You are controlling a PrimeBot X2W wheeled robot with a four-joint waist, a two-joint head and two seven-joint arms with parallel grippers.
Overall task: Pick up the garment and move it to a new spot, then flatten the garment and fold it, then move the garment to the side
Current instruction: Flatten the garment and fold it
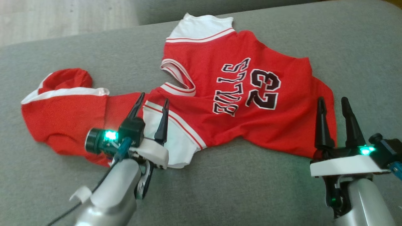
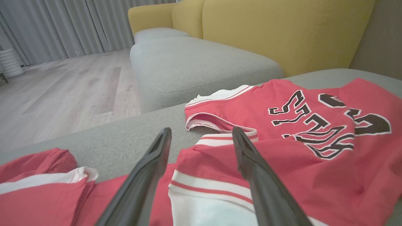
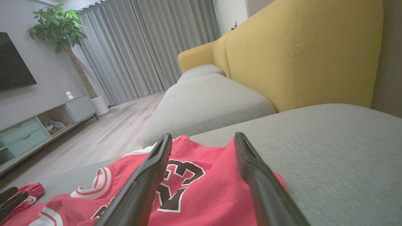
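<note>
Forearms of pale metal come up from the bottom of the head view, each wrist showing a green light. The left gripper (image 1: pixel 153 99) leans in at a slant to the left of the number 23 (image 1: pixel 262 89), its jaws spread above a white, red-striped band of cloth. The pictures do not show whether the tips touch the cloth. The right gripper (image 1: pixel 332 100) stands straighter to the right of the 23, at the cloth's edge, its jaws also spread and holding nothing.

The garment (image 1: pixel 204 62) is a red jersey with white trim and black, white-edged lettering and 23, which read sideways from the head. It lies rumpled on a grey sofa cushion (image 1: pixel 251 182). The part around the 23 is fairly smooth. Left of the 23 it narrows into folds and ends in a bunched lump with a white band.

The left wrist view looks past the 23 to a wooden floor (image 2: pixel 62 94) and a yellow backrest (image 2: pixel 282 31). The right wrist view adds grey curtains (image 3: pixel 141 47), a plant (image 3: pixel 56 28), a television (image 3: pixel 12 69) and a low cabinet (image 3: pixel 31 128). It also shows the left gripper's dark tips far left of the 23.
</note>
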